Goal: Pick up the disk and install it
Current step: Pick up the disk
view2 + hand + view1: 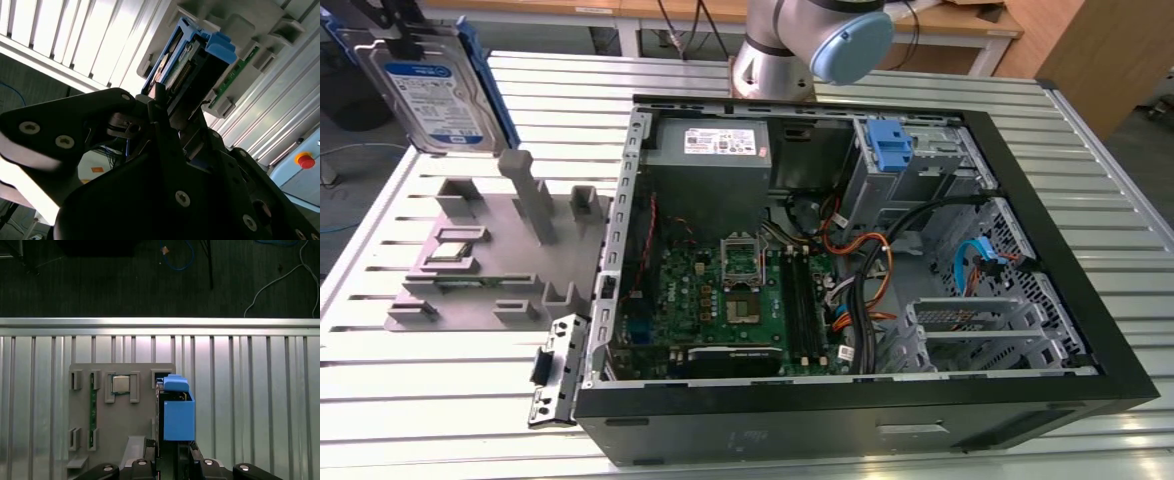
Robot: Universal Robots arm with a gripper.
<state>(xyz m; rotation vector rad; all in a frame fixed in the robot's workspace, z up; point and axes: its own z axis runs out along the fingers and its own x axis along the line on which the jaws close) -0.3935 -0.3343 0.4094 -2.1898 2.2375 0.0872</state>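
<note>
Clamped by the fingers (162, 125) at one edge, the disk (434, 90) hangs upright over the grey holder (494, 250) near the counter's (440, 420) edge, rigid, fairly heavy and shock-sensitive (by my judgement), best held firmly by its sides.

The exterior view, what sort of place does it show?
Probably a robotics lab bench for computer assembly: an opened computer case lies on a slatted metal table, a robot arm stands beside it, and the hand holds the disk.

The slatted metal table (440, 400) bears a grey fixture (467, 290) and (beside it) an open computer (854, 420).
</note>
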